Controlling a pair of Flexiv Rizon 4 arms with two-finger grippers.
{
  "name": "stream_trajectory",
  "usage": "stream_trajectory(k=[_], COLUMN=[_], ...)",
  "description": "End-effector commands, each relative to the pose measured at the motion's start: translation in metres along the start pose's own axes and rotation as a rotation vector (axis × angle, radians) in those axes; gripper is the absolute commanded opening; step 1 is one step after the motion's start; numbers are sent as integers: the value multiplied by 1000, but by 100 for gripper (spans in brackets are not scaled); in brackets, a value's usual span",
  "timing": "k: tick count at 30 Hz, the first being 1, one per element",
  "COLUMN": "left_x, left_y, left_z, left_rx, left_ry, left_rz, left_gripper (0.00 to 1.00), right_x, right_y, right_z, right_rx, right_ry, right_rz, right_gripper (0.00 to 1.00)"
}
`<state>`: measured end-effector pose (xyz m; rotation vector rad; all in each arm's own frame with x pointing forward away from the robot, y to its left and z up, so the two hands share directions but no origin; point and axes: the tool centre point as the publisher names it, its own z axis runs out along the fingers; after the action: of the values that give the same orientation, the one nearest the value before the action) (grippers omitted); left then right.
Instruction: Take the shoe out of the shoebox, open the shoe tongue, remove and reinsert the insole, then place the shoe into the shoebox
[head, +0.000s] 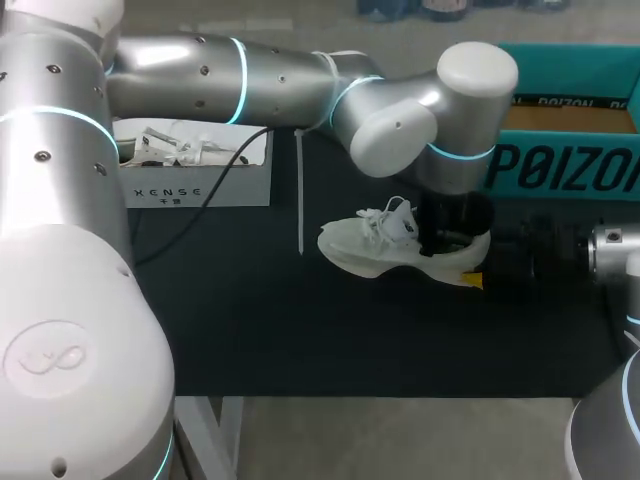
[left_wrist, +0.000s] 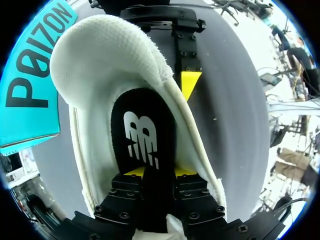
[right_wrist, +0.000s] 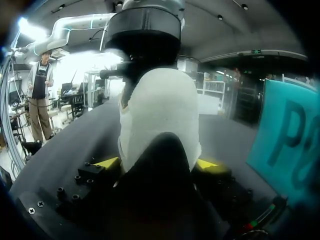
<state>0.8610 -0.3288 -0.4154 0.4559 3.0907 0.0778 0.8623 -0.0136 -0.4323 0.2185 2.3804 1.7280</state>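
**Shoe out on the bench, insole step in hand, boxing left to do**

You have the first step behind you. The white shoe (head: 385, 245) lies on its sole on the dark bench (head: 350, 330), well clear of the teal shoebox (head: 565, 165), which stands at the far right edge.

Your left arm (head: 250, 80) comes in across the bench and hangs over the shoe's mouth. In its wrist view the left jaws are nearly closed, the yellow tips still a little apart over the black insole (left_wrist: 142, 135), and do not grip it yet. The insole lies flat in the heel cup.

Your right arm (head: 615, 250) comes in low from the right. Its jaws stand fairly wide, with the shoe's heel clamped between the two yellow tips (right_wrist: 107, 162), steadying the shoe.

You can see the white tongue by the laces. The mouth gapes enough to admit the left jaws, so the tongue is most likely opened already.

These views do not tell you whether the insole is on its way out or going back in. With most of it seated, you are either at the very start of the pull or near the end of the refit.

After the insole work, one step is left: lifting the shoe and setting it into the shoebox.
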Motion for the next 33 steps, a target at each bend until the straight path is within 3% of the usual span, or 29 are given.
stream_trajectory(k=[1,33], left_x=[4,2], left_y=[-9,-4], left_z=[37,-32], left_rx=[3,2], left_ry=[-10,-200], left_rz=[-11,-50], left_gripper=[0,0], right_x=[1,1], right_y=[-2,-2], right_z=[2,2], right_rx=[0,0], right_ry=[-1,-1], right_rz=[1,1], right_gripper=[0,0])
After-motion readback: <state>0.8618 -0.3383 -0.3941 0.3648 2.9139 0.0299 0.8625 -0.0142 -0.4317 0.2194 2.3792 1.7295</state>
